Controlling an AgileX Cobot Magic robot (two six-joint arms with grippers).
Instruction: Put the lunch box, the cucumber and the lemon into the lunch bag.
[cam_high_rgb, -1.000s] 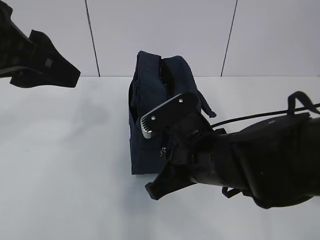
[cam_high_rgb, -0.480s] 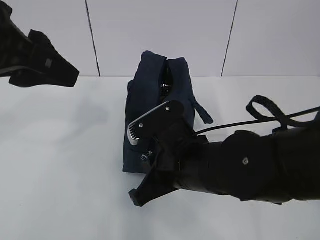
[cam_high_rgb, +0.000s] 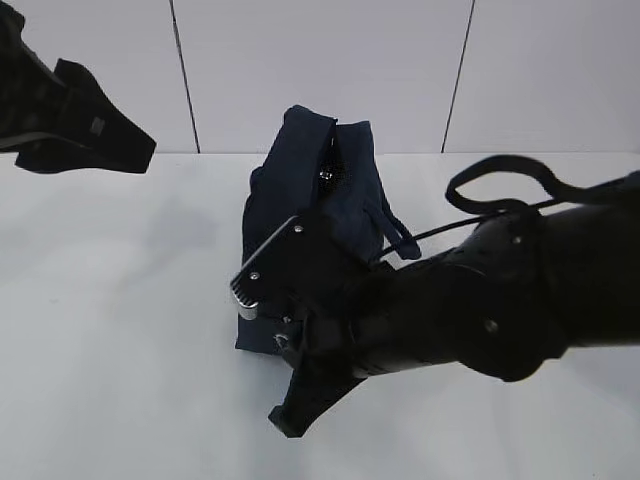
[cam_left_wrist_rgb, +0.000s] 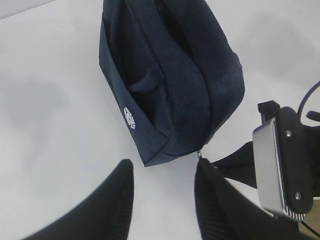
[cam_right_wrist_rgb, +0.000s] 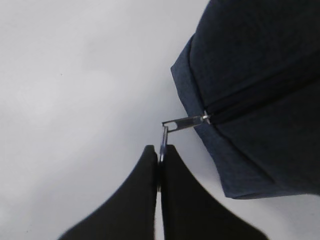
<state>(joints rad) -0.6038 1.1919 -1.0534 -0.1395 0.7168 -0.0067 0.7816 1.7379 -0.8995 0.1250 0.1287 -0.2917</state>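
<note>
The navy lunch bag (cam_high_rgb: 310, 185) stands mid-table with its top zipper gap narrow. At the bag's near lower end, my right gripper (cam_right_wrist_rgb: 160, 150) is shut on the silver ring pull (cam_right_wrist_rgb: 182, 122) of the zipper. My left gripper (cam_left_wrist_rgb: 165, 164) hovers above the table just short of the bag's (cam_left_wrist_rgb: 170, 75) corner. It is open, with only bare table between its fingers. The lunch box, the cucumber and the lemon are out of view.
My bulky right arm (cam_high_rgb: 480, 310) fills the front right and covers the bag's lower front. Its silver wrist camera (cam_left_wrist_rgb: 272, 170) sits close to the left gripper's right finger. The bag's strap (cam_high_rgb: 395, 235) hangs off its right side. White table lies to the left.
My right gripper has moved left and toward the camera with the ring pull. The bag has shifted and leaned left, and its top gap has narrowed. The left arm has barely moved.
</note>
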